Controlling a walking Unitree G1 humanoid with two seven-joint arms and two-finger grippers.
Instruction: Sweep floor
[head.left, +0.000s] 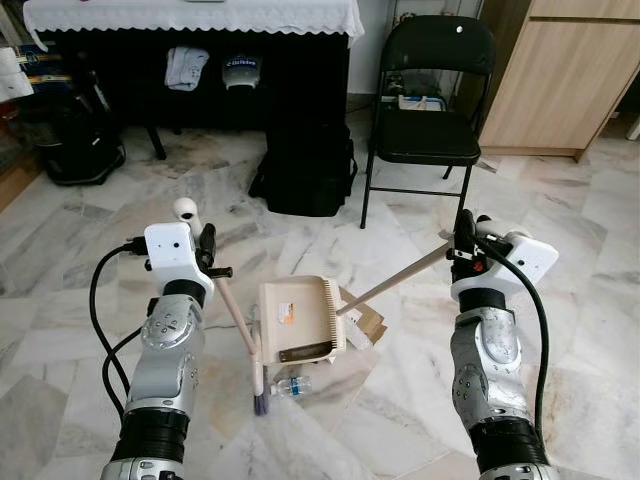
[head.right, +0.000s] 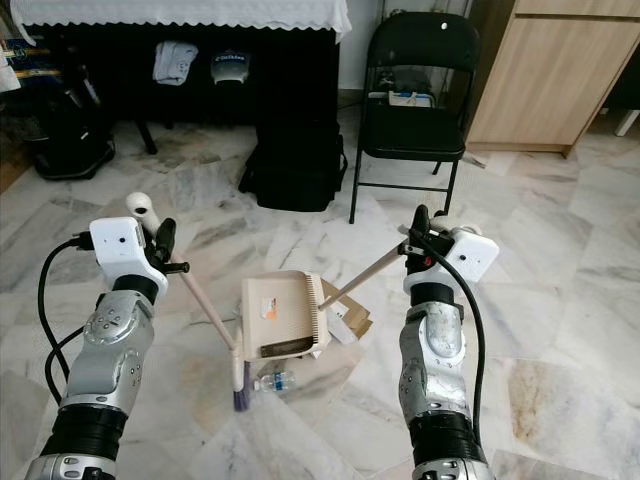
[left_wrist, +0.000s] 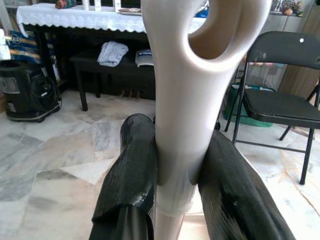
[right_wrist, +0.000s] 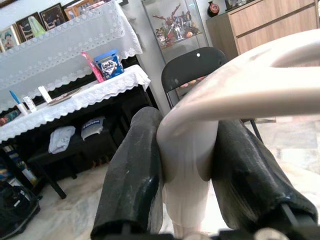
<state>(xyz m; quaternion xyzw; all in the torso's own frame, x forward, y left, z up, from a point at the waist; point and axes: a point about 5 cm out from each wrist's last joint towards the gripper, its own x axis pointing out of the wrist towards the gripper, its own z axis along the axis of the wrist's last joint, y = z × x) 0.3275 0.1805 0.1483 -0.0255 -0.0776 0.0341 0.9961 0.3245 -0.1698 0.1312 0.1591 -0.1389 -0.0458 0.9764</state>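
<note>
A blue tub (right_wrist: 108, 63) stands on the lower white-clothed bench (right_wrist: 90, 95), and its white label reads "love" in dark letters; the smaller print beneath is too blurred to read. A pale cap (head.left: 238, 72) under the bench carries white lettering, too small to make out. No other text is readable.
</note>
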